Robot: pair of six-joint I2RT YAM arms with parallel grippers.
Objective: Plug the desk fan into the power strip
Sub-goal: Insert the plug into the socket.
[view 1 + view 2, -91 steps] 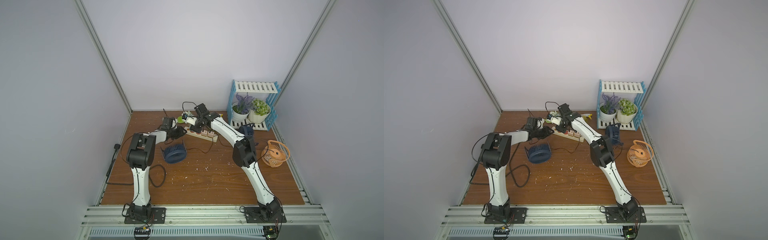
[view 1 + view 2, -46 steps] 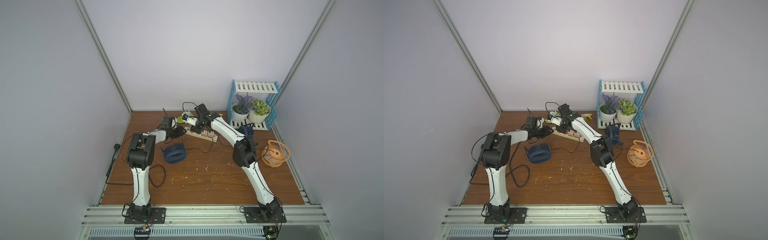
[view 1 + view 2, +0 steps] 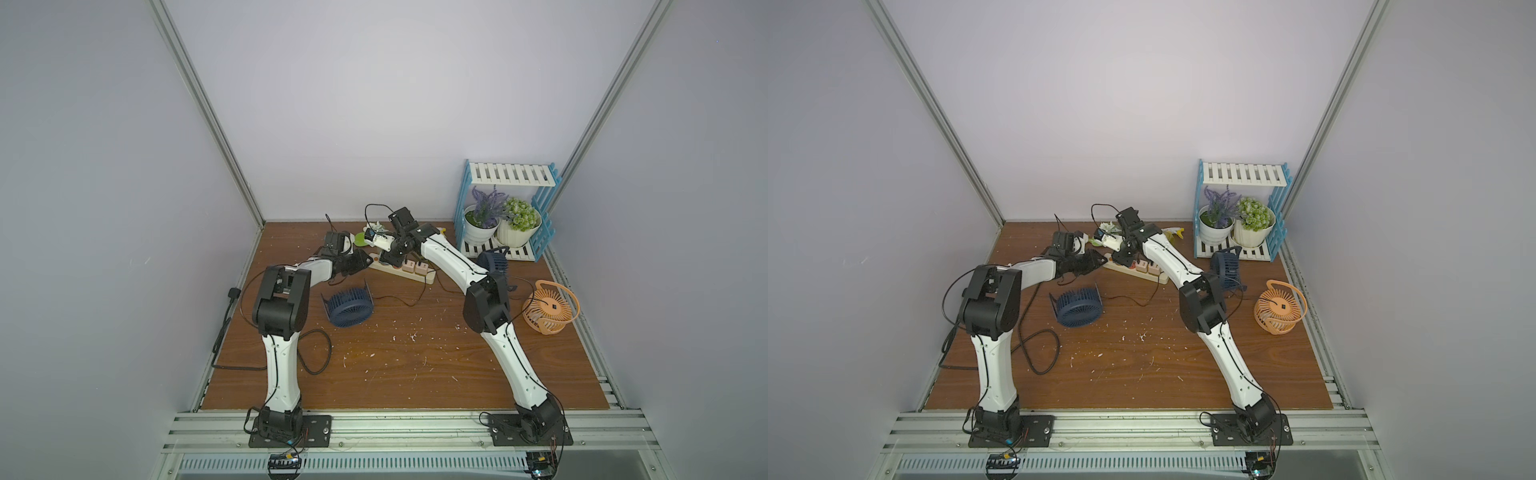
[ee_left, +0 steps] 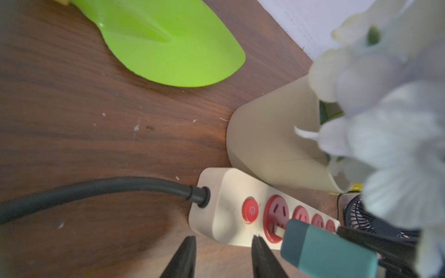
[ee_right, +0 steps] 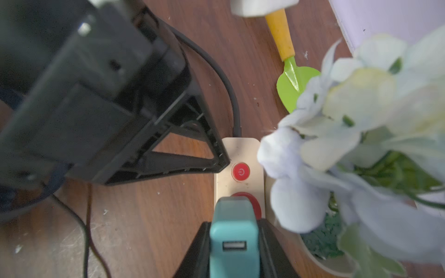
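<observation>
Misalignment is my chief worry: my right gripper (image 5: 233, 237) is clamped on the teal plug (image 4: 320, 248), whose nose sits at the first socket (image 4: 277, 214) of the power strip (image 4: 231, 216), right beside the red button (image 4: 250, 210). A pale prong shows at the socket face, so I judge the plug not fully seated. If I push while it is tilted, the prongs may jam or skid across the red face. The strip lies loose and flat toward the back of the table (image 3: 415, 365), between my two arms, so the push could also slide it. My left gripper (image 4: 223, 240) has its jaws apart and holds nothing. In the right wrist view one fingertip rests against the strip's long side near the button, which braces that side only and could nudge the switch. On the far side the beige pot (image 4: 272, 144) stands just beside the strip, and its pale flowers (image 4: 385, 120) hang over the row of sockets, hiding part of them and leaving me little room there. The back wall is close behind the pot, and a green trowel (image 4: 168, 43) lies nearby. The black cord (image 4: 96, 190) curves away from the strip's end past my left gripper. Open table lies toward the front, where a dark blue fan (image 3: 348, 307) rests apart from the strip. I cannot tell whether this plug serves that fan, since the port on the plug's back looks empty.
</observation>
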